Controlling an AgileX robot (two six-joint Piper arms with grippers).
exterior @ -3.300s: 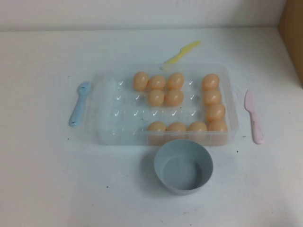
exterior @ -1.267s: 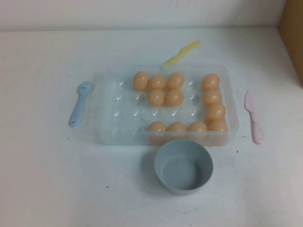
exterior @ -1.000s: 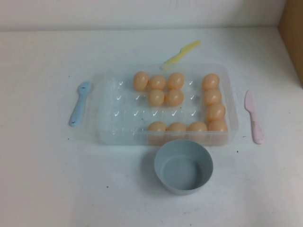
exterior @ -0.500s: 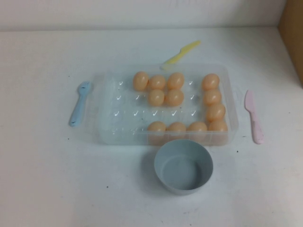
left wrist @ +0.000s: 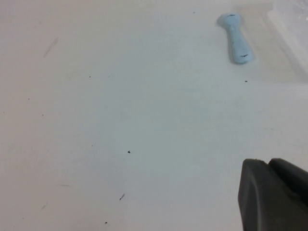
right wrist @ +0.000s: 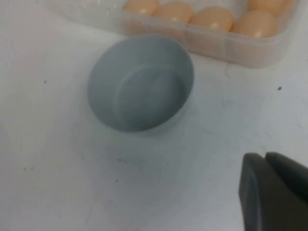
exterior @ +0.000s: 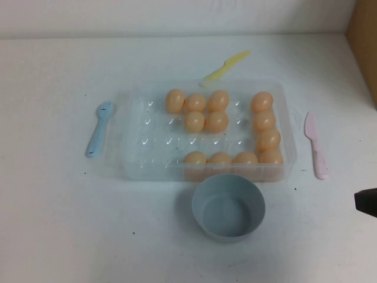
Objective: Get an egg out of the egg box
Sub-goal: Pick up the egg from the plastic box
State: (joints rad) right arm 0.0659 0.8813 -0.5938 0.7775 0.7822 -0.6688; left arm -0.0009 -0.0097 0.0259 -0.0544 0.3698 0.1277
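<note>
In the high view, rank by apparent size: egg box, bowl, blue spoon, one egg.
1. egg box, largest by far.
2. grey-blue bowl, though nearer the camera.
3. blue spoon: long but narrow.
4. egg, smallest.

The right gripper only shows at the frame's right edge; the left gripper shows only in its wrist view.

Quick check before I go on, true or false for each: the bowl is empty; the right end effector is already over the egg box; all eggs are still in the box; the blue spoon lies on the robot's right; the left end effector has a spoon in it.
1. The bowl is empty. True.
2. The right end effector is over the egg box. False: it is at the table's right edge, shut, clear of the box.
3. Every egg in sight sits in the egg box. True.
4. The blue spoon lies on the robot's right. False: it lies left of the box; the pink utensil is on the right.
5. The left end effector holds a spoon. False: it holds nothing and is over bare table.
</note>
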